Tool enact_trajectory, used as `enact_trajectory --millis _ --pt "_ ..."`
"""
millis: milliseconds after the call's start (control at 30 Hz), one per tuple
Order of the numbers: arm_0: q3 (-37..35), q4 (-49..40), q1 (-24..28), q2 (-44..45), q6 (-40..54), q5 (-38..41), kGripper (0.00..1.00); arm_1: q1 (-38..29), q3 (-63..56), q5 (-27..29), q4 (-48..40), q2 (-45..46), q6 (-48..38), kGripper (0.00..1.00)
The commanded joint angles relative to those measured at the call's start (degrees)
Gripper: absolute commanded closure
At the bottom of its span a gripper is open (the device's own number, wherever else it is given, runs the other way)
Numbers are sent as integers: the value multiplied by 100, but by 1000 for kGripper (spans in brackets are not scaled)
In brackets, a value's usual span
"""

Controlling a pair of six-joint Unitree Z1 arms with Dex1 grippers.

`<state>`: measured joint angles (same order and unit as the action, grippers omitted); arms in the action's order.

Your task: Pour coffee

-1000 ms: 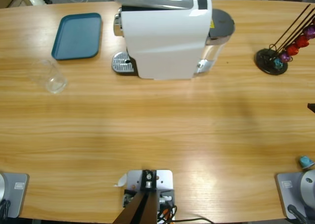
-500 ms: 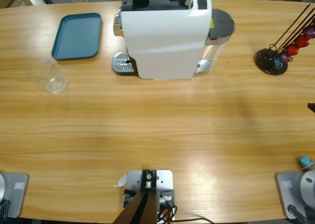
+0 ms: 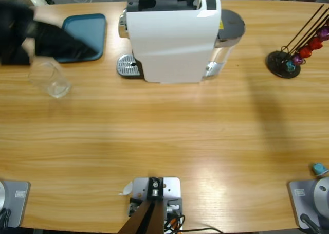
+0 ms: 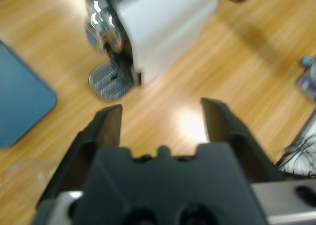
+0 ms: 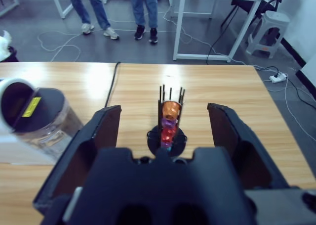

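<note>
A clear drinking glass [image 3: 50,79] stands on the table at the far left. I cannot make out any coffee in it. The white coffee machine [image 3: 172,38] stands at the back middle, its drip grate [image 3: 128,66] facing left. My left gripper [image 3: 77,46] shows as a dark blur over the blue tray [image 3: 85,23], just behind the glass. In the left wrist view this gripper [image 4: 162,113] is open and holds nothing, pointing toward the machine [image 4: 163,22]. My right gripper [image 5: 164,115] is open and holds nothing, facing the capsule rack [image 5: 169,128]; it is out of the high view.
A black capsule rack [image 3: 285,64] with coloured capsules stands at the back right. A teal capsule [image 3: 320,168] lies near the front right corner. The machine's water tank [image 5: 39,121] shows in the right wrist view. People's legs [image 5: 118,12] stand in the room beyond the table.
The silver arm that lay across the machine's top one second ago is gone. My left gripper has swung in from the left edge over the tray. The dark bit at the right edge has left.
</note>
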<state>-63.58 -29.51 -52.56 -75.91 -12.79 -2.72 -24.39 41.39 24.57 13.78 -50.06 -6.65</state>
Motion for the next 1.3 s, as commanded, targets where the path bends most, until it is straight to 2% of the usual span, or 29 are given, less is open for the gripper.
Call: enact_trajectory --millis 33,267,533,600,633,1300 --pt "1014 -23 -272 943 -363 -150 13 143 -1058 -154 -1345 -919 -71 363" --pt "1068 253 -272 625 -365 -80 0 331 -1283 -147 -1703 -1392 -126 368" --pt "1283 258 -272 697 -400 -45 0 586 -1293 -159 -1942 -1752 -161 375" --pt "1286 272 -276 725 -400 -52 0 611 -1300 -145 -1995 -1758 -161 476" --pt "1286 306 -281 743 -400 -54 0 618 -1300 -145 -2016 -1780 -161 492" --pt "1351 365 -413 762 -479 -54 0 860 -1309 -101 -2178 -2007 -161 487"
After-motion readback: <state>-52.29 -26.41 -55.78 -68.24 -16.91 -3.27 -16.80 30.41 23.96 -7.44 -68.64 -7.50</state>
